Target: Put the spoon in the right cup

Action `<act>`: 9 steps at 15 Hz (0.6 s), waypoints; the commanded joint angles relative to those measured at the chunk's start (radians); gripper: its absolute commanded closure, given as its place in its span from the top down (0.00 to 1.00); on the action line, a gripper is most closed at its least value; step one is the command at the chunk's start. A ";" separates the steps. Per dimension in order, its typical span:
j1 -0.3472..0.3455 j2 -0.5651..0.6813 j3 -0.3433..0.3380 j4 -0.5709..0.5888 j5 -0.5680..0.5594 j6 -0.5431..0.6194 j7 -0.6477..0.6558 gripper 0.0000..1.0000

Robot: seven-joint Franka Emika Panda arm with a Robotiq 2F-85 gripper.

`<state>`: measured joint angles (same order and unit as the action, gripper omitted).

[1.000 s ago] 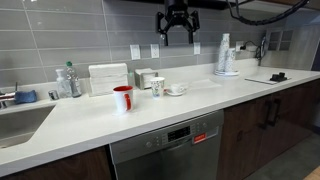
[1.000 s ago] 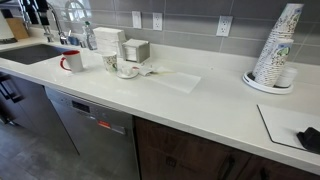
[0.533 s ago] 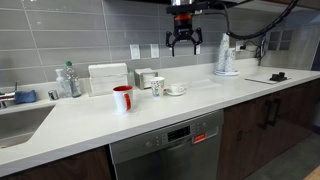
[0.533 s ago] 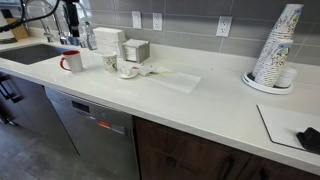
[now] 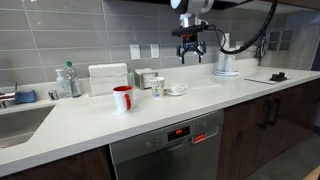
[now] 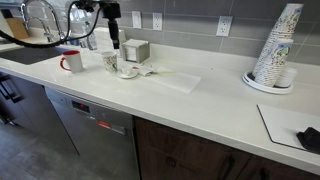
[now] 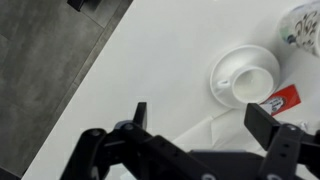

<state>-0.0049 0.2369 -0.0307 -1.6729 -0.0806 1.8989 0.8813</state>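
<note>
The whitish cup with a dark print (image 5: 157,87) stands on the white counter, to the right of the red cup (image 5: 122,98). Both also show in an exterior view: whitish cup (image 6: 109,62), red cup (image 6: 72,61). In the wrist view only the whitish cup's edge (image 7: 305,24) shows, at the top right. A white saucer holding a small white cup (image 7: 246,78) sits beside it. I cannot make out the spoon in any view. My gripper (image 5: 191,51) (image 6: 113,40) (image 7: 203,118) hangs above the counter, over the saucer area, open and empty.
A white napkin (image 6: 180,80) lies flat by the saucer (image 6: 127,71), with a red packet (image 7: 280,100) next to it. Boxes (image 5: 108,78) and a bottle (image 5: 66,80) stand at the wall. There is a sink (image 5: 20,122) and a paper cup stack (image 6: 277,45).
My gripper has come down and moved sideways along the counter, to a spot above the saucer and the cups. Nothing on the counter has moved.
</note>
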 commanded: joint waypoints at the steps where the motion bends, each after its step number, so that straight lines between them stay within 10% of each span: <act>1: 0.002 0.113 -0.059 0.103 -0.056 0.055 0.081 1.00; 9: 0.002 0.232 -0.113 0.205 -0.059 0.100 0.118 1.00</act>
<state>-0.0081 0.4688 -0.1367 -1.4702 -0.1439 2.0020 1.0023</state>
